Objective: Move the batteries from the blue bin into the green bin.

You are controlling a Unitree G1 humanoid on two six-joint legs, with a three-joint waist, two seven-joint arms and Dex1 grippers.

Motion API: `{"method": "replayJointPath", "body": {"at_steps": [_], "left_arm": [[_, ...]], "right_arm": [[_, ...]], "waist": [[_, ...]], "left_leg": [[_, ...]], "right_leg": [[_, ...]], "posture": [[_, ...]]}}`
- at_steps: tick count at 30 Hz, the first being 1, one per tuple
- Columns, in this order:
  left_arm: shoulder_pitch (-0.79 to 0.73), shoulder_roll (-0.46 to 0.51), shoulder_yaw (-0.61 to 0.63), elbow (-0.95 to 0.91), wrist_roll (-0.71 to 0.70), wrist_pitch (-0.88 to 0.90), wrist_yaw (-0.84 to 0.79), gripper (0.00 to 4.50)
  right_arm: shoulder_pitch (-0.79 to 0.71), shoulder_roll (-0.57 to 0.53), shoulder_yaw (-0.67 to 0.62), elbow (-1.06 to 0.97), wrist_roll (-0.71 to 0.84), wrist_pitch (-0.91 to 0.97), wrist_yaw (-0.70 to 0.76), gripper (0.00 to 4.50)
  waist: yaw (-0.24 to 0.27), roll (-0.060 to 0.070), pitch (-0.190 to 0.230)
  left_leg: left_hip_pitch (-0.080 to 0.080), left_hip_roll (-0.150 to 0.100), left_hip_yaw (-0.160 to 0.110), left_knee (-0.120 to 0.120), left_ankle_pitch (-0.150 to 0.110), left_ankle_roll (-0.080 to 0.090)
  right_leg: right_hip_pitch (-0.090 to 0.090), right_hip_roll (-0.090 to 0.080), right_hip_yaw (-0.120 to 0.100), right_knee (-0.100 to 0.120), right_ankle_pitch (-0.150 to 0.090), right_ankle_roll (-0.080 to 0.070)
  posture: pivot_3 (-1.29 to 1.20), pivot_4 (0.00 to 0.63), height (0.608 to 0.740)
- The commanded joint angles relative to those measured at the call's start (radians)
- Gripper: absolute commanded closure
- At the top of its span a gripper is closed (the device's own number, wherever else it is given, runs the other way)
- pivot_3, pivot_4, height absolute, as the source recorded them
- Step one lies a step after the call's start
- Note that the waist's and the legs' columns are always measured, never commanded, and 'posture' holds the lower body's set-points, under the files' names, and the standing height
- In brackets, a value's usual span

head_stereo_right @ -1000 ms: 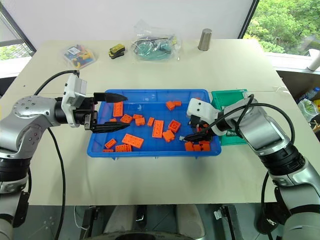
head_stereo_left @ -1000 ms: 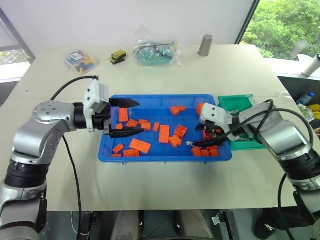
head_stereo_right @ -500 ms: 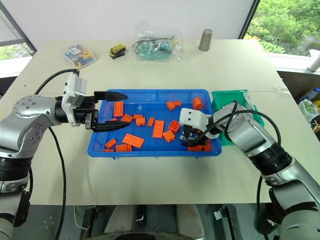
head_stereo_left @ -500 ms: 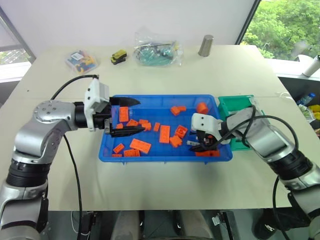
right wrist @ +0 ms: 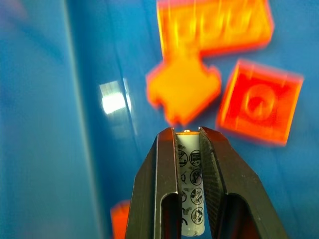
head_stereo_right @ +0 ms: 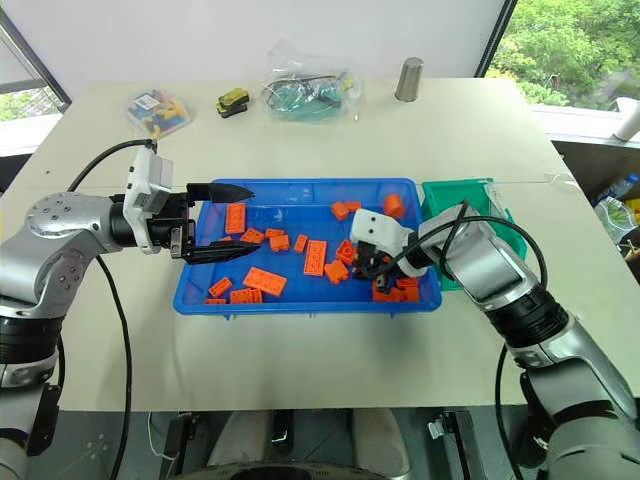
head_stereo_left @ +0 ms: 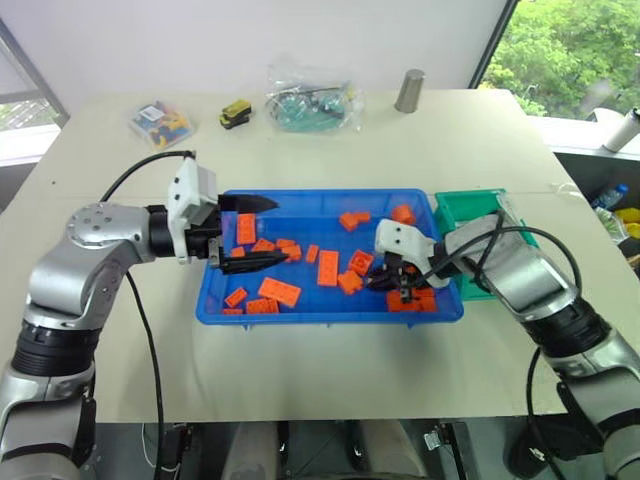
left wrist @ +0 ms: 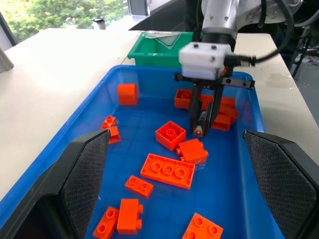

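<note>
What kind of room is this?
Probably a robot test room or lab: a plain table by a window, with a blue bin of orange bricks set out for sorting.

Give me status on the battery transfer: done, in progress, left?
Done: cannot tell; the green bin's inside is mostly hidden. In hand: the right gripper is shut on a battery above the blue bin. Left: carrying it to the green bin. No other batteries visible among the orange bricks.

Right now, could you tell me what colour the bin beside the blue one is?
Green bin; clearest in the right eye view.
</note>
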Motion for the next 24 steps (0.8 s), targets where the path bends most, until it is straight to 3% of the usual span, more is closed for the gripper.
{"method": "replayJointPath", "body": {"at_steps": [1,10,14,16,17,20,22,24], "left_arm": [[-0.008,0.008,0.030,-0.008,-0.010,-0.006,-0.005,0.00],[-0.013,0.048,0.049,0.046,-0.001,-0.016,-0.031,0.00],[-0.024,0.063,0.064,0.074,0.005,-0.021,-0.036,0.00],[-0.033,0.072,0.076,0.091,0.002,-0.013,-0.034,0.00],[-0.037,0.075,0.084,0.099,-0.001,-0.008,-0.033,0.00],[-0.047,0.088,0.120,0.120,-0.016,0.015,-0.022,0.00],[-0.045,0.101,0.143,0.129,-0.028,0.030,-0.020,0.00],[-0.030,0.132,0.188,0.142,-0.046,0.053,-0.022,0.00]], "right_arm": [[-0.092,0.026,-0.206,-0.016,0.086,0.088,-0.084,4.45],[0.000,-0.274,-0.406,0.113,0.047,0.001,-0.133,4.45],[0.072,-0.306,-0.437,0.144,0.055,-0.033,-0.153,4.45],[0.103,-0.292,-0.447,0.148,0.056,-0.031,-0.182,3.42],[0.112,-0.286,-0.443,0.151,0.048,-0.044,-0.198,3.17],[0.126,-0.281,-0.432,0.187,0.019,-0.131,-0.223,1.85],[0.147,-0.282,-0.455,0.187,0.045,-0.195,-0.189,1.85],[0.202,-0.298,-0.523,0.186,0.118,-0.315,-0.066,1.85]], "waist": [[0.000,0.000,0.000],[0.024,0.000,0.000],[0.015,0.000,0.000],[0.012,0.000,0.000],[0.012,0.000,0.000],[0.012,0.000,0.000],[0.014,0.000,0.000],[0.018,0.000,0.000]], "left_leg": [[0.000,0.000,0.000,0.000,0.000,0.000],[0.000,-0.001,0.002,-0.001,0.000,0.000],[0.000,-0.001,0.002,-0.001,0.000,0.000],[0.001,0.000,0.002,-0.001,0.000,0.000],[0.001,0.000,0.002,-0.002,0.000,0.000],[0.000,0.000,0.002,-0.001,0.000,0.000],[0.000,0.000,0.002,-0.001,0.000,0.000],[0.000,0.000,0.002,-0.001,0.000,0.000]], "right_leg": [[0.000,0.000,0.000,0.000,0.000,0.000],[0.001,-0.003,-0.001,-0.003,0.000,0.000],[0.000,-0.001,0.000,-0.002,0.000,0.000],[0.000,0.000,0.001,-0.002,0.000,0.000],[0.000,0.001,0.001,-0.002,0.000,0.000],[-0.001,0.001,0.001,-0.001,0.000,0.000],[-0.001,0.001,0.001,-0.001,0.000,0.000],[-0.001,0.001,0.001,-0.001,0.000,0.000]], "posture": [[0.00,0.150,0.739],[0.00,0.150,0.739],[0.00,0.150,0.739],[0.00,0.150,0.739],[0.00,0.150,0.739],[0.00,0.150,0.739],[0.00,0.150,0.739],[0.00,0.150,0.739]]}}
